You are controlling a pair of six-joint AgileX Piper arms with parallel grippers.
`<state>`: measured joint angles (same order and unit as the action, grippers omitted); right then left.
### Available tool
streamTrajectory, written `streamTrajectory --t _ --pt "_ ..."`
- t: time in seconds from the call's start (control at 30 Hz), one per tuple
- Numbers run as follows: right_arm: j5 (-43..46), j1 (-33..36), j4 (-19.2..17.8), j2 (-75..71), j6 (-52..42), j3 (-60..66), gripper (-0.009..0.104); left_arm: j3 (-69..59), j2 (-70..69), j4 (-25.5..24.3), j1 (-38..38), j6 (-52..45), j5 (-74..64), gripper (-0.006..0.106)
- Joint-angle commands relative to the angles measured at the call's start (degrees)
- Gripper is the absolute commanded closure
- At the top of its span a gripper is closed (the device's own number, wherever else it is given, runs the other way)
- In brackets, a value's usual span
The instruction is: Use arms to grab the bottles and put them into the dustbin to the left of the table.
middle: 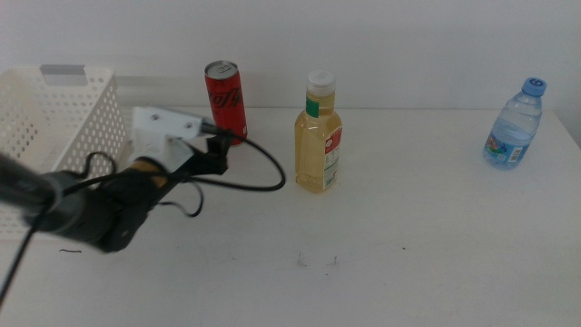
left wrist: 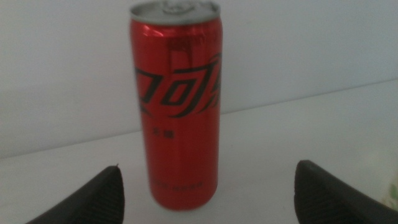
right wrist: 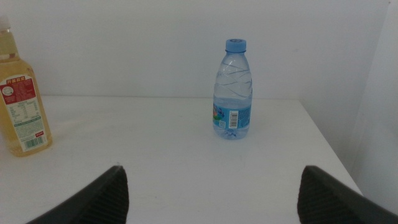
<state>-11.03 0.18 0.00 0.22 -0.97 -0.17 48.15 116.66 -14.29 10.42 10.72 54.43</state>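
The left end effector (left wrist: pixel 208 186), spread wide, faces the slim red metal can (left wrist: pixel 176 102); next it should slide around it.

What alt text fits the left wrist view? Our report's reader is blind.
A red can stands upright on a white table, centred ahead of the left gripper, whose dark jaws are open and not touching it.

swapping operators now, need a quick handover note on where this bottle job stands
Left gripper: open, lined up on the upright slim red cola can, not touching it.
Right gripper: open, waiting, facing the small clear blue-capped water bottle.
Yellow-liquid bottle with white cap stands mid-table.
White perforated plastic dustbin is at the table's left.
Done: nothing binned that shows. Left: all three.
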Motion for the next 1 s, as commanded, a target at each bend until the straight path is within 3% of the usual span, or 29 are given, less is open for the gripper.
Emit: streamTrajectory --t 0.0,0.4,0.73,0.97 --pt "0.7 -0.2 -0.5 -0.2 -0.4 0.2 0.002 4.5 2.8 1.5 1.5 0.9 -2.2 0.007" --pt "0.7 -0.2 -0.5 -0.2 -0.4 0.2 0.002 24.1 13.5 3.4 2.8 1.5 -14.4 0.007" --pt "0.7 -0.2 -0.5 -0.2 -0.4 0.2 0.002 31.0 18.3 5.8 2.8 1.1 -15.7 0.007" --pt "0.7 -0.2 -0.5 -0.2 -0.4 0.2 0.002 34.4 20.2 10.1 2.8 -2.7 -15.9 0.007"
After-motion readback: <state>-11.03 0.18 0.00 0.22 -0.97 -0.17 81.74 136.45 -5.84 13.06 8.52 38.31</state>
